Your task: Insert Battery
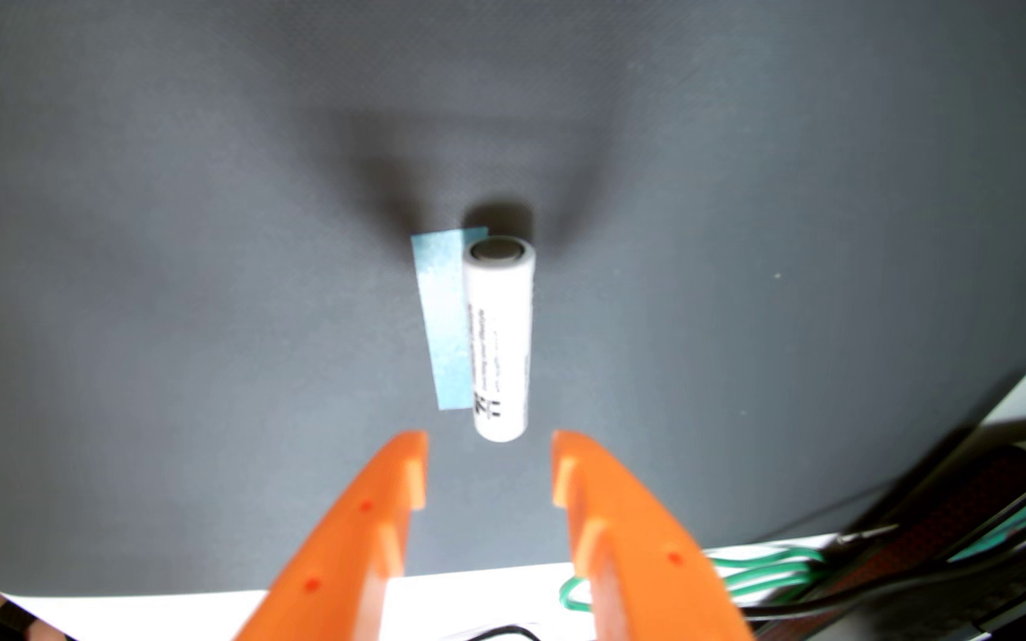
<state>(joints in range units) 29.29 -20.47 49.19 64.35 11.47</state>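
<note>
The white round battery stands upright on the dark grey table, not picked up yet; the orange jaws are spread wide.

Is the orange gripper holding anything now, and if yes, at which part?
Nothing is held. The orange gripper is open, and the white cylindrical battery stands upright on the dark grey mat just beyond its fingers, untouched.

White cylindrical battery standing upright on dark grey mat, printed label on its side, metal end cap on top. Strip of blue tape alongside, touching its left side. Orange two-finger gripper spread apart just below battery, not touching it.
</note>
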